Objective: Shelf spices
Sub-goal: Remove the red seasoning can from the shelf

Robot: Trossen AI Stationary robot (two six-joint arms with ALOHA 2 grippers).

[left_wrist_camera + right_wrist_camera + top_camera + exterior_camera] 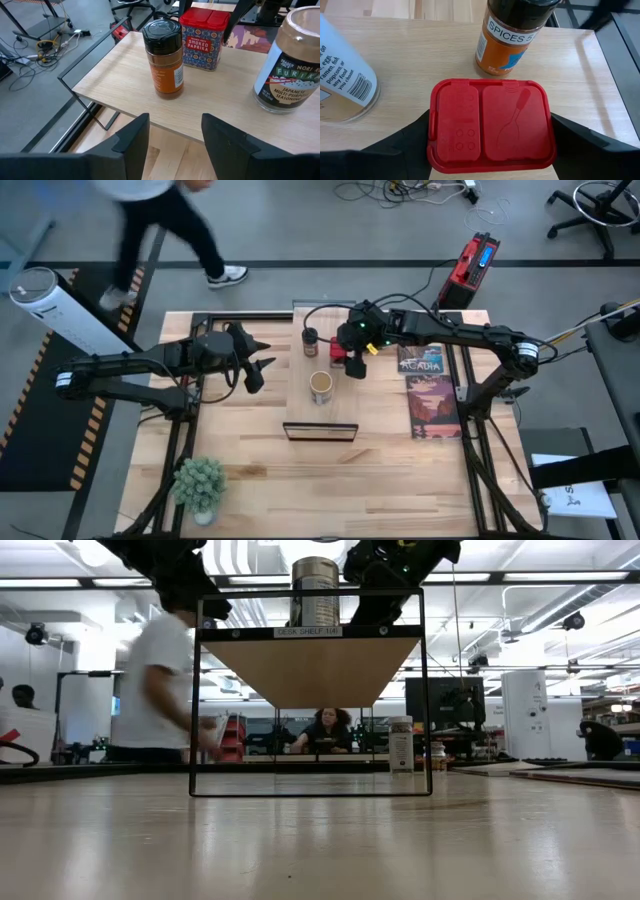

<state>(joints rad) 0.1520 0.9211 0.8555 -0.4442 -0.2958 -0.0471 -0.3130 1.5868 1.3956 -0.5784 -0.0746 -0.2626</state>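
The red tin [491, 125] sits between the right gripper's [490, 142] fingers, which close on its sides, standing on the shelf [321, 412]. Left to right on that board: the black-lidded jar [310, 340] of orange powder, the tin, the furikake jar [320, 386] nearer the front. The left gripper [258, 360], jaws half open and empty, waits beside the shelf. A white-capped jar [401, 743] apparently remains unshelved.

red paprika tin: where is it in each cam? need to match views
High view: red tin on the shelf, under the right gripper.
Low view: not visible; the right arm hides that spot on the shelf top.
Left wrist view: red tin behind the black-lidded jar.
Right wrist view: its red lid between the fingers.
Shared landmark: black-lidded jar, beside the tin.
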